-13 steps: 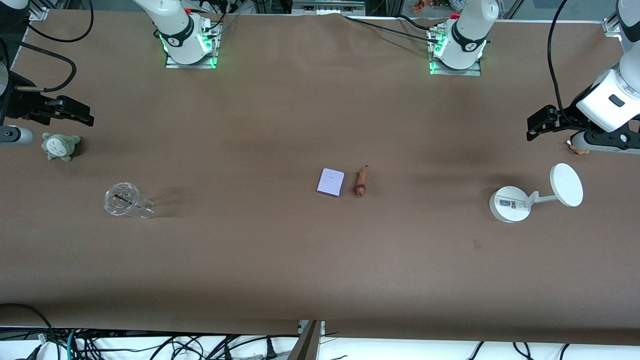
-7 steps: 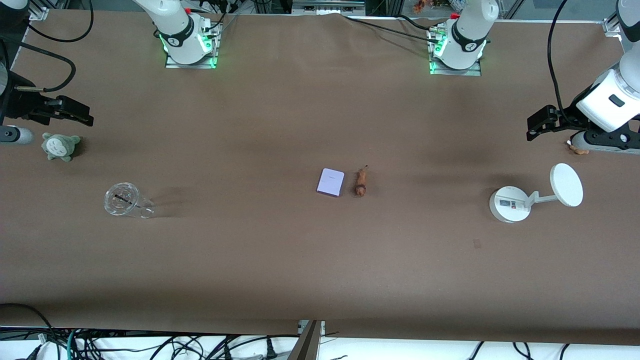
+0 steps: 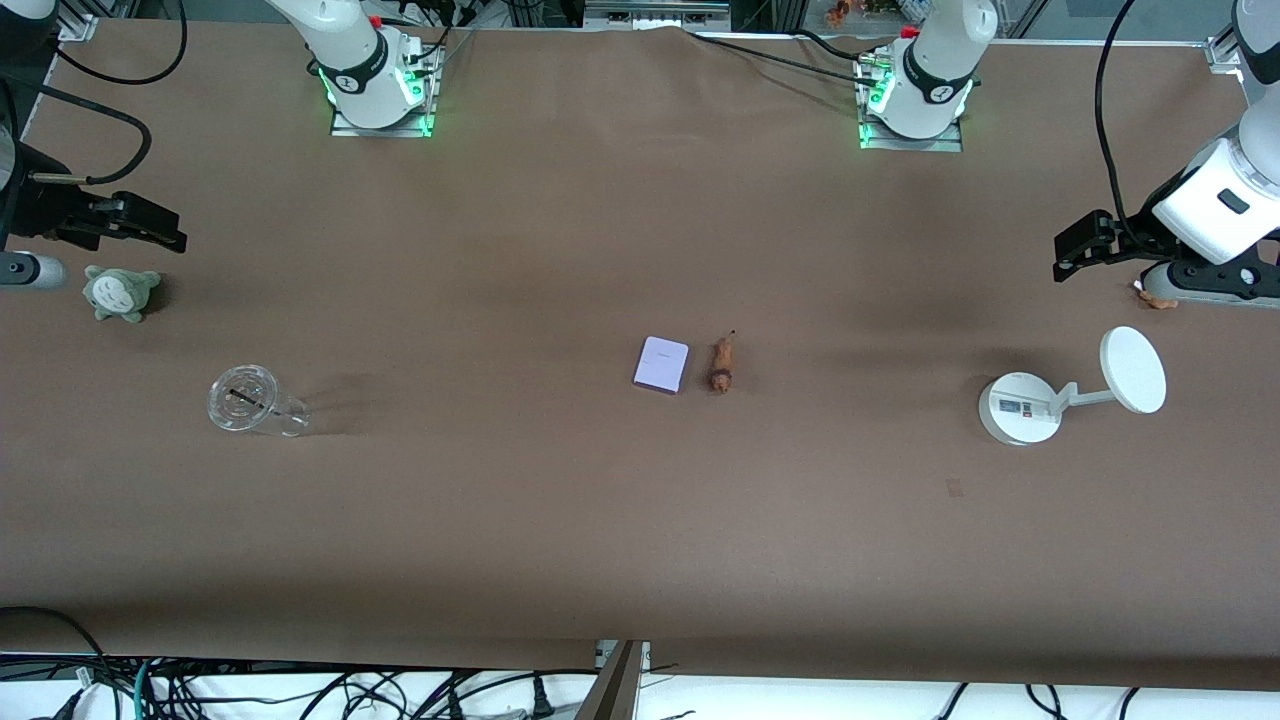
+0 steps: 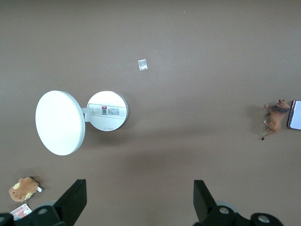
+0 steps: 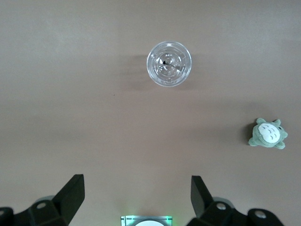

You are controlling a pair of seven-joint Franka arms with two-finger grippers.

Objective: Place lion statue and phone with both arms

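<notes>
Item 1. The phone [image 3: 661, 364] is lying flat near the middle of the surface [image 3: 600, 520].

Item 2. The lion statue [image 3: 721, 365] is lying just beside the phone at its 3 o'clock in the front view, with a narrow gap between them. Its darker mane end is pointing toward the front camera.

Item 3. I am holding my left pincer [image 3: 1085, 245] in the air over the left arm's end of the surface. Its fingers [image 4: 70, 202] are standing wide apart and holding nothing.

Item 4. I am holding my right pincer [image 3: 150, 225] over the right arm's end, its fingers [image 5: 70, 195] likewise spread and carrying nothing.

Item 5. Other things:
- A white stand [image 3: 1020, 408] with a disc is sitting at 3 o'clock of the lion statue, well apart.
- A tan plush [image 3: 1158, 297] is lying at 1 o'clock of that stand.
- A clear cup [image 3: 245, 400] is standing at 9 o'clock of the phone, well apart.
- A grey-green plush [image 3: 120, 292] is sitting at 10 o'clock of the cup.
- A small paper scrap [image 4: 142, 65] is lying near the stand.

Nothing is standing between either pincer and the two middle items.
</notes>
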